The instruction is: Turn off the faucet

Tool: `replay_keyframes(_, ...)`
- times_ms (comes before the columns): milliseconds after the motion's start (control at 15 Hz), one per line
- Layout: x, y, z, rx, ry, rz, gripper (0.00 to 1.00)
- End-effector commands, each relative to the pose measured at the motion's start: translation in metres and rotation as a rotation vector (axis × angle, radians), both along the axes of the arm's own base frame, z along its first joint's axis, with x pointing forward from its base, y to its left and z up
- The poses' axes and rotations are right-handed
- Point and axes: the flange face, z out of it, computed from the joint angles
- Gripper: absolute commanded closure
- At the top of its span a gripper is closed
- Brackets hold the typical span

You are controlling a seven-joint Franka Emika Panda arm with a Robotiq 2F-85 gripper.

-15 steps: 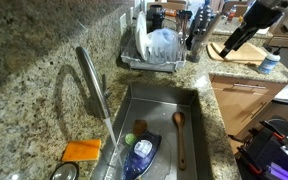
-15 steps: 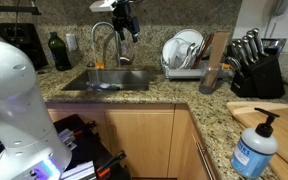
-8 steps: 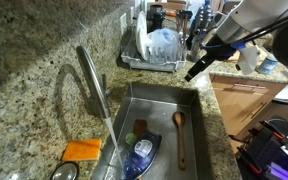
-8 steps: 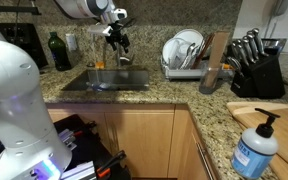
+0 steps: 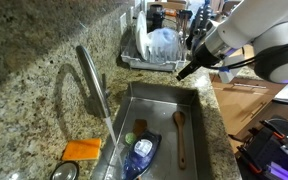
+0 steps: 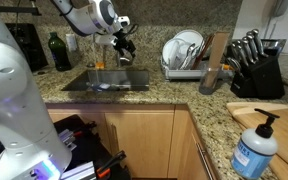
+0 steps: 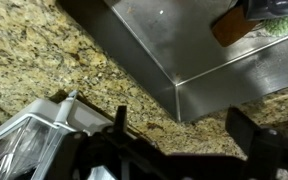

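Observation:
The faucet (image 5: 90, 82) is a slim silver gooseneck tap on the granite counter at the sink's near-left side. A thin stream of water falls from its spout into the steel sink (image 5: 169, 100). In an exterior view the faucet (image 6: 96, 52) stands behind the sink, partly covered by my arm. My gripper (image 5: 184, 72) hangs over the sink's far corner by the dish rack, well away from the faucet. In the wrist view the gripper (image 7: 184, 125) is open and empty above the counter at the sink's corner (image 7: 174, 80).
The sink holds a brown wooden spoon (image 5: 179, 130), a blue-white item (image 5: 142, 152) and a green object. An orange sponge (image 5: 82, 150) lies near the faucet's base. The dish rack (image 5: 152, 50), knife block (image 6: 256, 62), soap bottle (image 6: 254, 150) and dark bottle (image 6: 54, 50) stand on the counter.
My arm has lowered from higher up near the sink to its corner near the dish rack. The water keeps running.

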Motion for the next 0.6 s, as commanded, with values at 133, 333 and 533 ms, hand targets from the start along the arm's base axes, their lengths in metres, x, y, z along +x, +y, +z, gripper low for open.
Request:
replay_keyframes(133, 0.053, 0.06, -0.052, 0.105, 0.041, -0.02, 0.0)
replay_keyframes(333, 0.048, 0.064, -0.049, 0.113, 0.041, -0.03, 0.0)
replay_keyframes(533, 0.069, 0.082, -0.063, 0.159, 0.06, -0.035, 0.0)
